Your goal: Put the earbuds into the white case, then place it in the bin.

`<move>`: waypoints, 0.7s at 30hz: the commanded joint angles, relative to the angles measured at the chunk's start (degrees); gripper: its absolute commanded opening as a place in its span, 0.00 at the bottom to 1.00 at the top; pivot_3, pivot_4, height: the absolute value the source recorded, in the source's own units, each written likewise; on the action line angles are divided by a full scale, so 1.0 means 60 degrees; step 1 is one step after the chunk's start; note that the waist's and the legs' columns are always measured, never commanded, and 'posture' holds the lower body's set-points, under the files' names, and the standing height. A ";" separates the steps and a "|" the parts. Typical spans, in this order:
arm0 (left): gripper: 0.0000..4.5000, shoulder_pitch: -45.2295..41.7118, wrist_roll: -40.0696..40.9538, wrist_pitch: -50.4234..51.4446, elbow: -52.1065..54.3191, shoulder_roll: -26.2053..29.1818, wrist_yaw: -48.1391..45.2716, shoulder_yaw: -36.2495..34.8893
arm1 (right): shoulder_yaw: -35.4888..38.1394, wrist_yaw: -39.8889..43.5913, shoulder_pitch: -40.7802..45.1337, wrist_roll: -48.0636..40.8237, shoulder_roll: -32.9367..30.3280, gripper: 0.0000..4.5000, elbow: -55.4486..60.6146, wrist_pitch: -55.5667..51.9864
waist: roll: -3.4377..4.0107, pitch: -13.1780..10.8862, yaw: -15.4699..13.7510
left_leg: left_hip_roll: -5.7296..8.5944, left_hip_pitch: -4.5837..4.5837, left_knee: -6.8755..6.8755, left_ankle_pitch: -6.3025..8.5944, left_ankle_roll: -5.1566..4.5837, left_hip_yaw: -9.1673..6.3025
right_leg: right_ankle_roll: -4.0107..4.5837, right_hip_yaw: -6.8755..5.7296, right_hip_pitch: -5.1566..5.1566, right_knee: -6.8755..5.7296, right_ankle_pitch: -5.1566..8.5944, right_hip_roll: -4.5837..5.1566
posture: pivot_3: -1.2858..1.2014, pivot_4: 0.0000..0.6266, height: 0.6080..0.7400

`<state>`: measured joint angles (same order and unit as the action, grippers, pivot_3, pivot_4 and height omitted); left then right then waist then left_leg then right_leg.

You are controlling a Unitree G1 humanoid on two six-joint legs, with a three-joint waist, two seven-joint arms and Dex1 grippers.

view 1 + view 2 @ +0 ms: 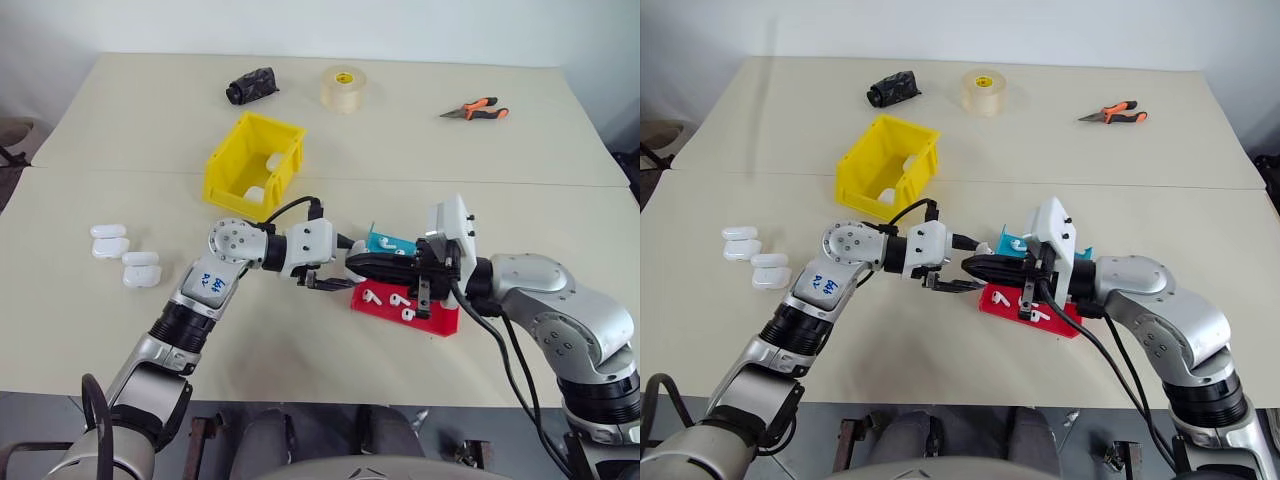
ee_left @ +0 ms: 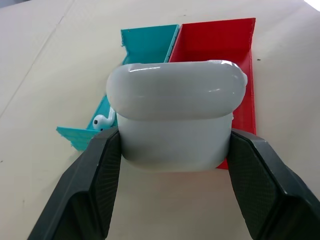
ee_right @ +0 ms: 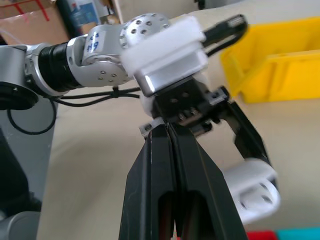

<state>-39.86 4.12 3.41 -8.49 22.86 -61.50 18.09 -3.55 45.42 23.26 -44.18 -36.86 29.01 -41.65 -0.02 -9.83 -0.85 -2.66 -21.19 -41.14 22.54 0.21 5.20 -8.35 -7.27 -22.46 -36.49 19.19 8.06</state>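
Over the red-and-blue tray [image 1: 440,318], left claw [image 2: 170,150] clamped on white case [image 2: 175,115], right claw [image 3: 172,150] pressed together, earbud [image 2: 101,121] half hidden behind case

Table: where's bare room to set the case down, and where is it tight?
Bare tabletop lies between the spare white cases and the left gripper, and along the near edge below the red-and-blue tray. There is also room between the tape roll and pliers. It is crowded around the tray, where both grippers meet.

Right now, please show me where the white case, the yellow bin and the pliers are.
white case [image 2: 175,120]: left wrist view, front face between the fingers.
bin [image 1: 228,165]: left eye view, left outer wall.
pliers [image 1: 484,107]: left eye view, orange handles.
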 commanded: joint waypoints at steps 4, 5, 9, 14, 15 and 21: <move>0.62 0.0064 0.0225 -0.0071 0.0630 -0.0002 -0.0029 -0.0151 | -0.0021 -0.0028 -0.0204 0.0714 -0.0123 0.01 -0.0425 0.0185 | 0.0000 0.0000 -0.0079 | 0.0000 -0.0001 -0.0003 0.0000 0.0000 0.0002 | 0.0000 0.0001 0.0001 0.0000 0.0000 0.0000 | 0.52 0.24 1.00; 0.62 0.0110 0.0313 -0.0131 0.0679 0.0026 -0.0105 -0.0191 | 0.0071 0.0058 -0.0315 0.0829 -0.0196 0.01 -0.0567 0.0291 | 0.0000 0.0000 -0.0076 | 0.0000 -0.0001 -0.0003 0.0000 0.0000 0.0002 | 0.0000 0.0001 0.0001 0.0000 0.0000 0.0000 | 0.52 0.24 1.00; 0.62 0.0369 0.0508 -0.0360 0.0883 0.0161 -0.0146 -0.0425 | 0.0724 0.0413 -0.0894 0.0934 -0.0495 0.01 -0.1051 0.0701 | -0.0001 0.0000 -0.0086 | 0.0000 -0.0003 0.0001 0.0000 0.0000 0.0004 | 0.0000 0.0001 0.0000 0.0003 0.0000 0.0000 | 0.52 0.24 1.00; 0.62 0.0989 0.1055 -0.0094 0.1434 0.0336 0.0094 -0.1139 | 0.2190 0.0887 -0.1845 0.0360 -0.0131 0.01 -0.1307 0.1600 | -0.0004 -0.0002 -0.0079 | -0.0001 -0.0001 0.0000 0.0000 0.0000 0.0003 | 0.0000 0.0002 0.0000 0.0001 0.0000 0.0001 | 0.52 0.24 1.00; 0.62 0.1150 0.1217 -0.0005 0.1593 0.0391 0.0154 -0.1345 | 0.2422 0.1033 -0.2061 0.0340 -0.0062 0.01 -0.1268 0.1902 | -0.0003 -0.0002 -0.0077 | -0.0001 -0.0002 0.0000 0.0000 0.0000 0.0003 | 0.0000 0.0002 0.0000 0.0001 0.0000 0.0001 | 0.52 0.24 1.00; 0.62 0.2374 0.1584 0.0413 0.2219 0.0698 0.1491 -0.2852 | 0.2871 0.1511 -0.2770 0.1140 0.0409 0.35 -0.1160 0.4163 | -0.0003 -0.0002 -0.0023 | -0.0006 0.0009 0.0006 0.0000 0.0000 0.0006 | 0.0000 0.0008 0.0000 -0.0001 0.0000 0.0000 | 0.52 0.24 1.00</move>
<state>-26.39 12.18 5.16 1.90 26.98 -56.42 4.46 11.98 54.05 7.16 -38.51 -34.94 20.21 -20.61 -0.03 -9.84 -0.99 -2.70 -21.12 -41.12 22.54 0.21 5.23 -8.35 -7.22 -22.46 -36.50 19.19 8.06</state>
